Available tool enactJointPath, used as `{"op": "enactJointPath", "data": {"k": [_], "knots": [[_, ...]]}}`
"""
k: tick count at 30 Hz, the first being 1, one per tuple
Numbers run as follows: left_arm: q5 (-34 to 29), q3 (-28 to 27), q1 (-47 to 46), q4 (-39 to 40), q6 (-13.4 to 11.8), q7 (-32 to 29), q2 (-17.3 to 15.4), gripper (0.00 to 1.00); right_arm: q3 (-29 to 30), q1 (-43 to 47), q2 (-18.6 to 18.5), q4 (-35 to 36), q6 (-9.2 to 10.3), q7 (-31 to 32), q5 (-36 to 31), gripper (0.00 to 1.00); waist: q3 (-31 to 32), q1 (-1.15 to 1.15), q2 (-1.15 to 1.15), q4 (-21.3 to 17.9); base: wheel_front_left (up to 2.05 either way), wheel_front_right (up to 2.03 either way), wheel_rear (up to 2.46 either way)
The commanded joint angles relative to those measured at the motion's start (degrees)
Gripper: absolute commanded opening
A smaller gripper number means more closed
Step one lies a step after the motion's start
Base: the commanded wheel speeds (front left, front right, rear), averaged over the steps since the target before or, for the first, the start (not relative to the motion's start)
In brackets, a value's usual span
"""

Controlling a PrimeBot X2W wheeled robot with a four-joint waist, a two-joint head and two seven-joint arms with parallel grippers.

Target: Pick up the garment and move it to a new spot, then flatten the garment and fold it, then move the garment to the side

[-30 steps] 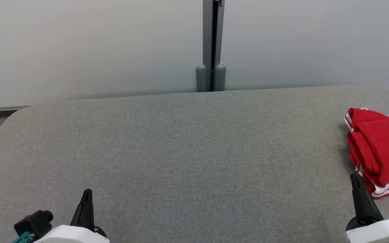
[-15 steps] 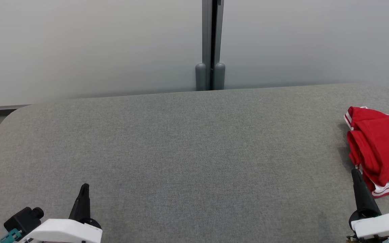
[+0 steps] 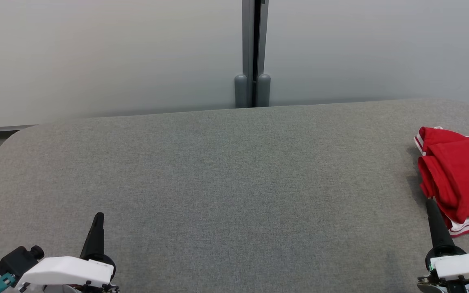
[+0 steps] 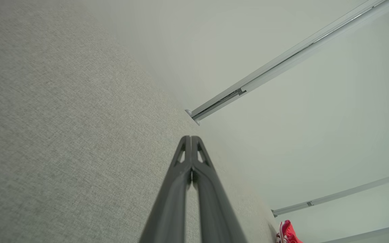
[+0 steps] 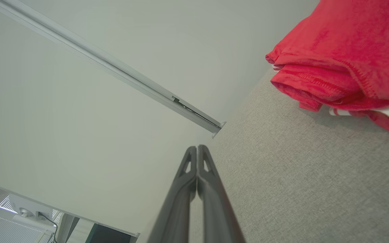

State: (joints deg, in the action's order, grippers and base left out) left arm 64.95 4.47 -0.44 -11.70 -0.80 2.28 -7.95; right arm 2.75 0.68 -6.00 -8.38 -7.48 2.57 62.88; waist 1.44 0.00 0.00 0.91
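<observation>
In the head view, a broad table (image 3: 218,171) with rounded corners and a grey woven fabric top stands before pale grey wall panels (image 3: 108,57), which meet at a dark grey upright post (image 3: 253,49). The red, white-trimmed cloth garment (image 3: 458,179) lies at the table's far right, stacked in layers and running off the picture's right edge. The left gripper (image 3: 98,216) sits at the lower left over bare fabric, well apart from the garment; its dark fingers read as a single spike, so they are together. The right gripper (image 3: 431,205) sits at the lower right, its tip just beside the garment's near-left corner; whether it touches the cloth cannot be told here.

In the left wrist view, the two long fingers meet at their tips with nothing between them; grey table fabric runs along the left, and a small patch of red shows far off at the lower right.

In the right wrist view, the fingers are likewise pressed together and empty; the garment lies up and to the right, several folded red edges stacked with white trim beneath, and a strip of bare table separates it from the fingertips.

As a judgement: the garment looks folded and set at the side, and neither gripper holds it, so the task seems finished or all but finished; the fold is somewhat loose, and at most a tidying touch remains.
</observation>
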Motion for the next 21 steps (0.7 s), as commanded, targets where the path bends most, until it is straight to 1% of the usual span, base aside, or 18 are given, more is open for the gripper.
{"op": "enactJointPath", "data": {"k": [1,21], "knots": [[1.5,-0.7,-1.5,0.3,0.6,-0.3,-0.1,0.00,0.3,-1.5,-0.1,0.2,-0.02,0.4,1.6,0.00,0.0,0.00,0.00,0.0,0.00,0.00,0.00],[11.5,-4.1,-3.3,-0.6,3.6,-3.0,1.4,0.00,1.4,-3.6,0.9,-1.9,-0.02,1.6,12.0,0.00,-0.5,0.00,0.00,-0.3,0.00,0.00,0.00]]}}
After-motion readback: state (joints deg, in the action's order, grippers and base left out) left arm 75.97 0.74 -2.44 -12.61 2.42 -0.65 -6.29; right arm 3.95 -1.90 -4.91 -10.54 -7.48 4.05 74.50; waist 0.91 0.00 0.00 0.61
